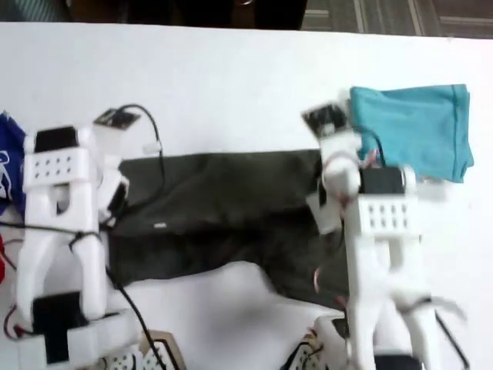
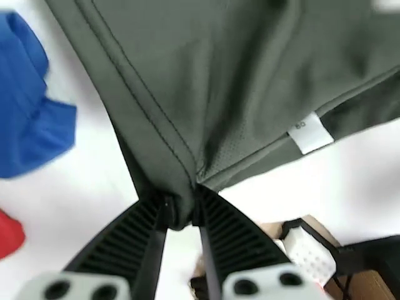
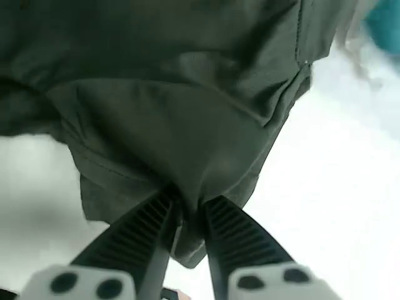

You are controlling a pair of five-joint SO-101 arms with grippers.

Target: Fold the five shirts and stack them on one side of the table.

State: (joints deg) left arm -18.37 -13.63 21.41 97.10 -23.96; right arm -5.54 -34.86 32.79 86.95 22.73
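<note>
**A:** How are the claws found?

**B:** The left claw (image 2: 181, 209) is clamped on a pinch of the dark green shirt (image 2: 237, 81), at a stitched edge where the cloth is gathered to a point. The right claw (image 3: 187, 203) is likewise closed on a bunched fold of the same shirt, with cloth squeezed between its ribbed pads.

**A:** Where is the shirt laid from there?

**B:** It is spread on the desk (image 1: 231, 69) between the two arms. Its long axis runs from one arm to the other, so one end is held by each claw. Most of the cloth is seen ahead of each claw, and a part trails back toward the right arm's base. A white label (image 2: 309, 133) is shown near the left claw. Which hem or sleeve is gripped cannot be told for sure, as the cloth on the right side is too crumpled.

**A:** What is the coming move judged to turn on?

**B:** Both ends would probably have to be carried level, across that long axis, for the fold to fall straight. Neither arm can be called nearer, since each end is already held.

**A:** What is noted around it?

**B:** A folded teal shirt (image 1: 416, 127) is laid just beside the dark shirt's right end, beyond the right arm, and the stack is likely meant there. A blue shirt (image 2: 25, 112) and a red cloth (image 2: 9, 234) are left on the left arm's outer side. A black cable (image 1: 154, 146) is draped by the shirt's left end and might be snagged.
</note>
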